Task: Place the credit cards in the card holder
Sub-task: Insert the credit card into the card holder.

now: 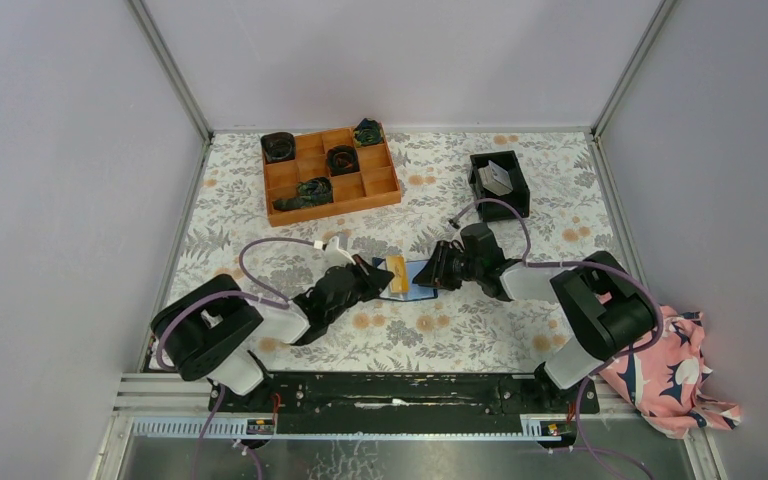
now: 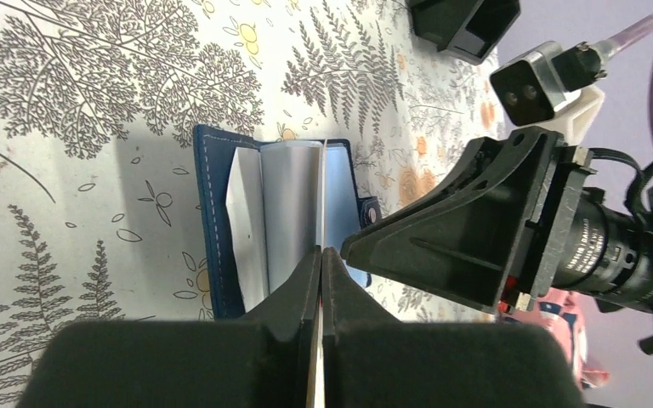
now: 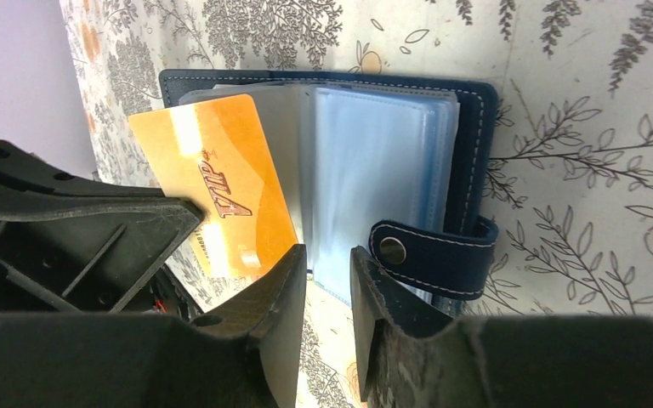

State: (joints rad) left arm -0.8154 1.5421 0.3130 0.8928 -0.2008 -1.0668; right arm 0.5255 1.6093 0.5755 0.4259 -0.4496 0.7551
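Note:
The card holder lies open on the table between my two arms, navy outside with clear blue sleeves and a snap tab. My left gripper is shut on a yellow-orange credit card, seen edge-on in the left wrist view. The card's far end lies over the holder's left page. My right gripper is open with nothing between its fingers, right at the near edge of the sleeves beside the snap tab. In the top view the two grippers face each other across the holder.
An orange compartment tray with dark items stands at the back centre. A black square bin at the back right holds a grey card. A pink patterned cloth lies off the table's right edge.

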